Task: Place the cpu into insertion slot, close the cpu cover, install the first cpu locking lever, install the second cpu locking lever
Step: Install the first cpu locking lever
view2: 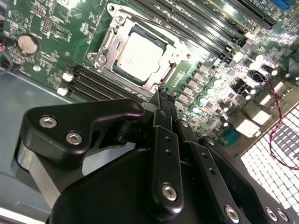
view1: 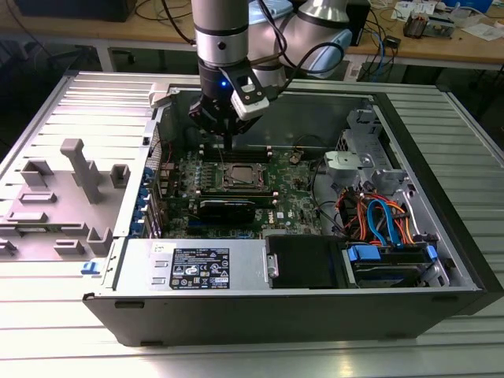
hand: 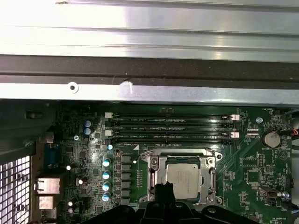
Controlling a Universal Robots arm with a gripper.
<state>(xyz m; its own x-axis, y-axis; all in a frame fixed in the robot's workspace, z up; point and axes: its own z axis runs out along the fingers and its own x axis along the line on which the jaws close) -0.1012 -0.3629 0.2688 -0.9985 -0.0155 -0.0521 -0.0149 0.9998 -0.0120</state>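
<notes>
The cpu [view2: 139,57] lies flat in the insertion slot [view2: 95,58] on the green board, its pale metal face up. The silvery cpu cover [view2: 113,39] lies down around it, and the chip shows through the cut-out. In the first wrist view the cpu [hand: 183,179] sits inside the cover [hand: 154,176]. A thin metal lever [view2: 156,29] runs along one edge of the frame. My gripper [view2: 161,93] hangs just above the socket's far edge, shut, with nothing between its fingers. In the exterior view the gripper [view1: 228,145] stands over the cpu [view1: 242,176].
Long black memory slots [hand: 170,128] run beside the socket. A long black card [view1: 227,208] lies in front of it. The case walls [view1: 260,315] ring the board. Orange and blue cables [view1: 378,216] and a drive cage sit at the exterior view's right. A grey fixture [view1: 75,169] stands left.
</notes>
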